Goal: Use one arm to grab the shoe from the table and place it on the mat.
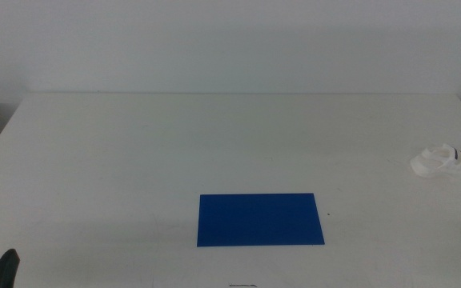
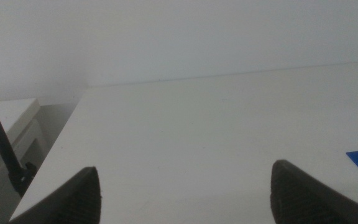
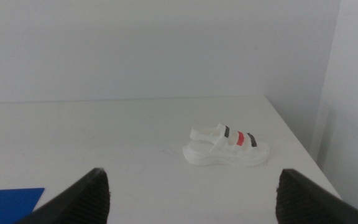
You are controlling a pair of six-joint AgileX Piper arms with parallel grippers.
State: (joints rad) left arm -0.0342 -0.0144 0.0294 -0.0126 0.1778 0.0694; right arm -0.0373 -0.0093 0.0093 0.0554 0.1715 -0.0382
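The plain white rectangular tabletop (image 1: 134, 160) is smooth and matte and fills most of the middle view beneath a pale wall. On it, near the front centre, lies the flat thin dark blue rectangular mat (image 1: 261, 219), its surface even and its edges crisp. The small white chunky-soled shoe (image 1: 445, 162), a sandal shape with dark and red straps across its top, sits on the tabletop at the far right, well apart from the mat. My right end effector (image 3: 191, 193) faces the shoe with its dark jaws spread wide, holding nothing. My left end effector (image 2: 185, 193) waits low over the tabletop's left side, jaws likewise spread.
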